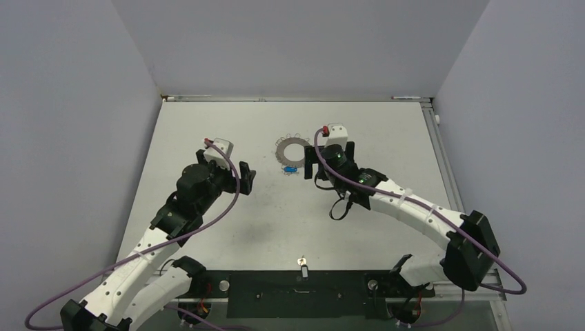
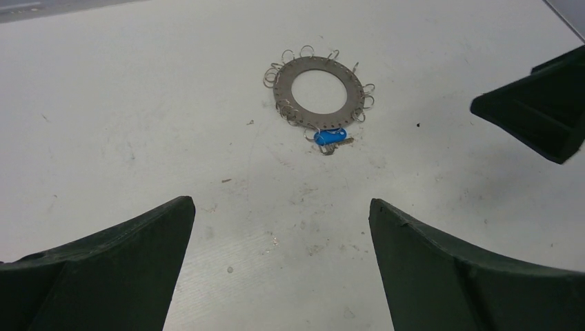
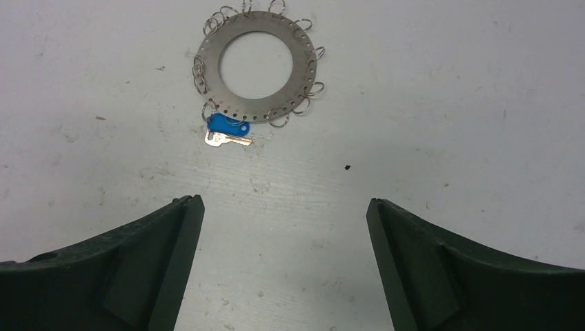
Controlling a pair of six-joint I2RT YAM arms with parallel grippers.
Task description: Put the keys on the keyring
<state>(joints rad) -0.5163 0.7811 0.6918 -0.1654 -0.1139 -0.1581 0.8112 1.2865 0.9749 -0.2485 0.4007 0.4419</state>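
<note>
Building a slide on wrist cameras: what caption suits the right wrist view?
Open right gripper faces the flat grey keyring, a blue tag and small silver key at its near rim.

Left of black base plate (image 1: 296, 293): left arm (image 1: 127, 272), white shells, black joints, purple cable (image 1: 239, 186). Right of it: right arm (image 1: 414, 207), same, green lights (image 1: 359, 181).

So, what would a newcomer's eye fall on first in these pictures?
The flat grey keyring, rimmed with thin wire loops, lies in the middle of the table with a small blue tag on its near side. The left pincer and the right pincer stand open and empty on either side of it. A tiny metal latch sits apart, at the table's near edge.
</note>
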